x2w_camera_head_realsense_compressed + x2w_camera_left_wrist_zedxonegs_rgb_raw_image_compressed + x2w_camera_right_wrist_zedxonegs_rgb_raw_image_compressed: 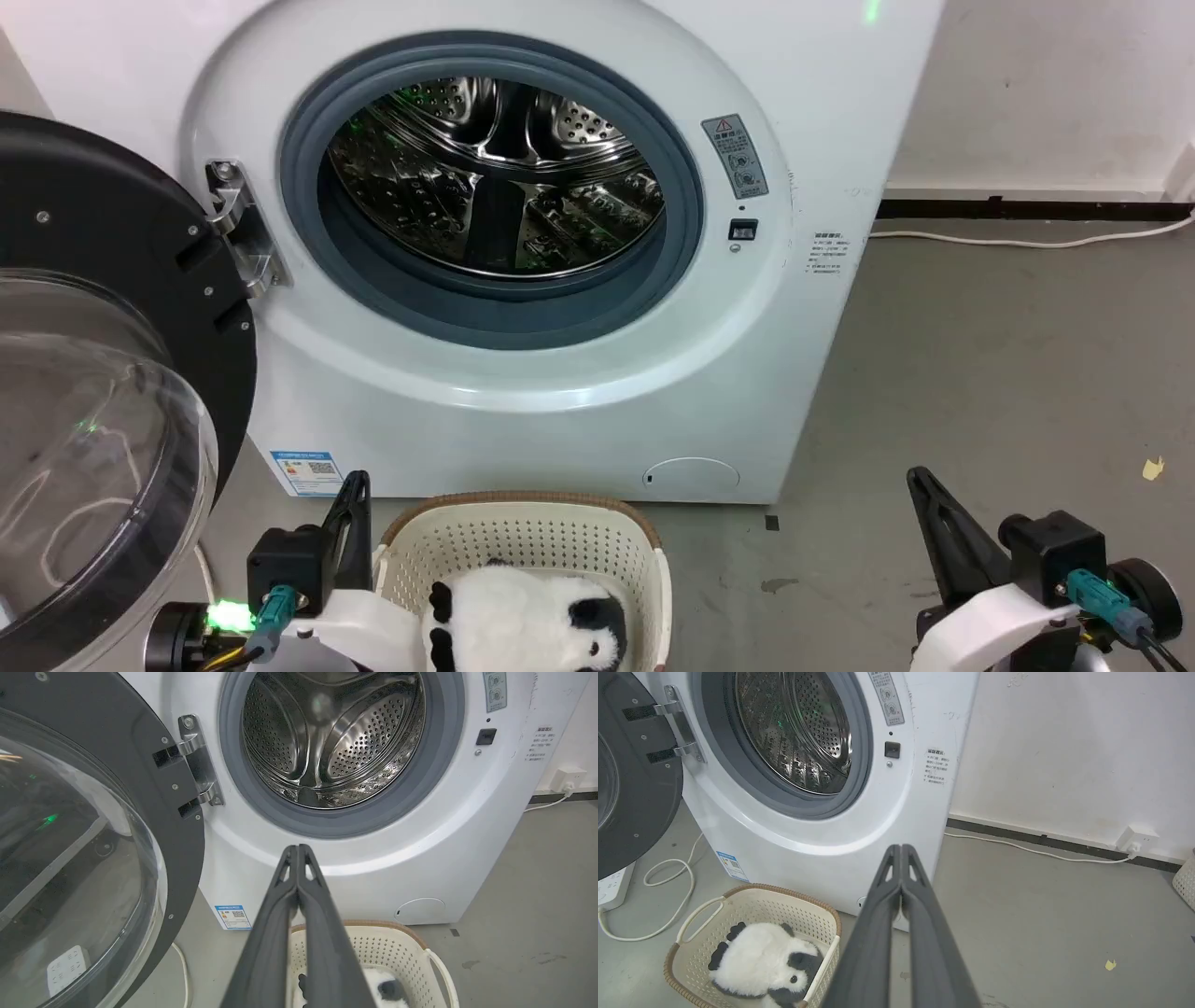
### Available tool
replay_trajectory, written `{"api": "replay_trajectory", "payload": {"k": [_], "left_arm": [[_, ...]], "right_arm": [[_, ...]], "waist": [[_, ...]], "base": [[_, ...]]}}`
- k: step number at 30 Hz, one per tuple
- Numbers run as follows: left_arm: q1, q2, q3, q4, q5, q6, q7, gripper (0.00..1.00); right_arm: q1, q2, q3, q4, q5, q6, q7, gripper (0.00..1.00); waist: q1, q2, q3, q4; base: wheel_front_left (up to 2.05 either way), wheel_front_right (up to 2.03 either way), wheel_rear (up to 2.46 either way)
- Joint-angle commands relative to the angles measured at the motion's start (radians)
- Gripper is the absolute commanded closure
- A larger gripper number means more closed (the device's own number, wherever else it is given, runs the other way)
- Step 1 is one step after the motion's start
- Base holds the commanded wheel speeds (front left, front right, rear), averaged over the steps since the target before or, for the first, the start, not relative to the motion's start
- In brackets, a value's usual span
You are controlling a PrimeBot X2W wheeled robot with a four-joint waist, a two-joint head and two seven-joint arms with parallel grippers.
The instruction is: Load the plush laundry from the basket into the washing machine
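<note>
The plush laundry (761,956) lies inside the basket (784,914), which sits on the grey floor (980,373) just in front of the washing machine (579,411), below its round mouth. The steel drum (504,177) shows through the grey gasket. The door (112,233) is swung wide to the robot's left, and its clear bubble bulges out toward the robot, close beside the left arm. The left gripper (297,851) has its fingers pressed together on nothing and stands just left of the basket's rim. The right gripper (901,849), likewise pressed together and holding nothing, is well apart on the basket's right.

A looped white cable (668,877) and a power strip (612,889) lie below the door. A second cable (1017,845) runs along the wall to a socket (1136,840). A yellow scrap (1110,964) lies on the floor. At the right wrist view's right edge stands what may be another perforated basket (1186,882).
</note>
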Motion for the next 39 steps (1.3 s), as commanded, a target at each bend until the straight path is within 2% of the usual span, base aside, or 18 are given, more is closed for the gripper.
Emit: {"api": "replay_trajectory", "payload": {"k": [1, 24, 25, 39], "left_arm": [[-0.016, -0.001, 0.001, -0.005, 0.002, -0.005, 0.0, 1.0], [0.0, 0.0, 0.0, 0.0, 0.0, 0.0, 0.0, 1.0], [0.0, 0.0, 0.0, 0.0, 0.0, 0.001, 0.0, 0.0], [0.004, 0.0, -0.017, 0.008, -0.002, 0.003, -0.022, 0.0]], "right_arm": [[-0.012, 0.0, -0.001, -0.005, -0.005, -0.001, 0.0, 1.0], [0.0, 0.0, 0.0, 0.0, 0.0, 0.0, 0.0, 1.0], [0.0, 0.0, 0.0, 0.0, 0.0, 0.0, 0.0, 0.0], [0.003, 0.0, -0.012, 0.003, 0.023, 0.0, -0.022, 0.0]], "waist": [[0.0, 0.0, 0.0, 0.0], [0.0, 0.0, 0.0, 0.0], [0.0, 0.0, 0.0, 0.0], [0.0, 0.0, 0.005, -0.007]], "base": [[0.0, 0.0, 0.0], [0.0, 0.0, 0.0], [0.0, 0.0, 0.0], [0.0, 0.0, 0.0]]}}
